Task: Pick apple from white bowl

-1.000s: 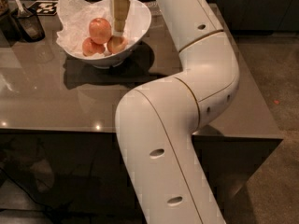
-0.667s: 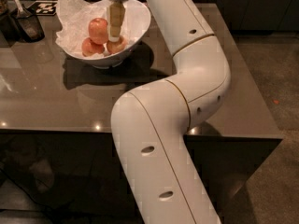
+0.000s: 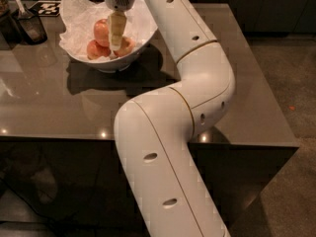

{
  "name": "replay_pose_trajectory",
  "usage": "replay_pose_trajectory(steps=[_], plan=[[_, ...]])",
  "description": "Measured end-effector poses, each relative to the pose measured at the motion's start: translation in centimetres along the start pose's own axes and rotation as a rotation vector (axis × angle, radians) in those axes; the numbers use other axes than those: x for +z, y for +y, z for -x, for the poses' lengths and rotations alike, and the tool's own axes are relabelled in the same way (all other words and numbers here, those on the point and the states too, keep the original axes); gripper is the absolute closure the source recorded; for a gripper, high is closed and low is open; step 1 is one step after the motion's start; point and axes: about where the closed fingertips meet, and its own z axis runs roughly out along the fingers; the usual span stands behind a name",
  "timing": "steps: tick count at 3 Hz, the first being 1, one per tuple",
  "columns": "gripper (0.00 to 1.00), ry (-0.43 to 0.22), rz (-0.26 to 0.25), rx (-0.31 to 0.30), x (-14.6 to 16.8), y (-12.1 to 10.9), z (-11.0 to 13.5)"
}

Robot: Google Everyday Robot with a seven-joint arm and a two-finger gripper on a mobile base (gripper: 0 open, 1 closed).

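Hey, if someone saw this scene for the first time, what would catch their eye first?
The big white robot arm dominates, bending up from the bottom edge across the dark table. Its hand points down into the white bowl at the table's far left, right beside the apple, the largest of three on crumpled paper.

Dim; hand [image 3: 114, 50] inside white bowl [image 3: 144, 39] brightly lit; dark bowl shadow, glare dots on table [image 3: 54, 113]

The gripper [image 3: 115, 48], down in the white bowl [image 3: 144, 44], hides part of the apple [image 3: 100, 31].
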Motion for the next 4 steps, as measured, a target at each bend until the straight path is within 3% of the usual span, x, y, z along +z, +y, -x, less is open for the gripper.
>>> replay_pose_trajectory(steps=[4], plan=[[0.0,-0.004,0.044,0.018,2.3,0.8,-0.5]])
